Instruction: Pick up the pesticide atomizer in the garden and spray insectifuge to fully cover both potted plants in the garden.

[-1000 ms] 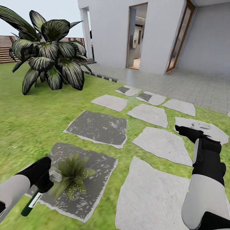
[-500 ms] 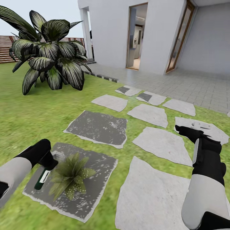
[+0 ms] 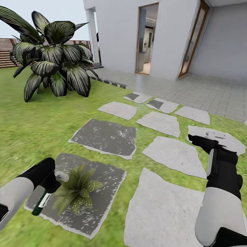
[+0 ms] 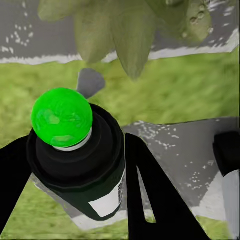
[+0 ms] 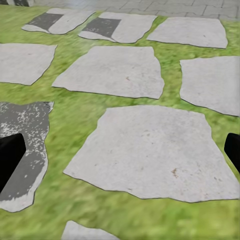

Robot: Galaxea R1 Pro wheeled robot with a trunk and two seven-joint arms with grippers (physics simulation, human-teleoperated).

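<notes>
Where grass meets dark speckled stepping stone (image 3: 103,185), low green-leaved potted plant (image 3: 77,188) sits; my left gripper (image 4: 125,165) clamps dark green white-labelled atomizer bottle (image 4: 82,165) beside it; my right gripper (image 5: 120,150) gapes, empty.

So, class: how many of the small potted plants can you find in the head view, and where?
1. The potted plant sits on a dark stepping stone, beside the left gripper. A second may lie outside the view.
</notes>
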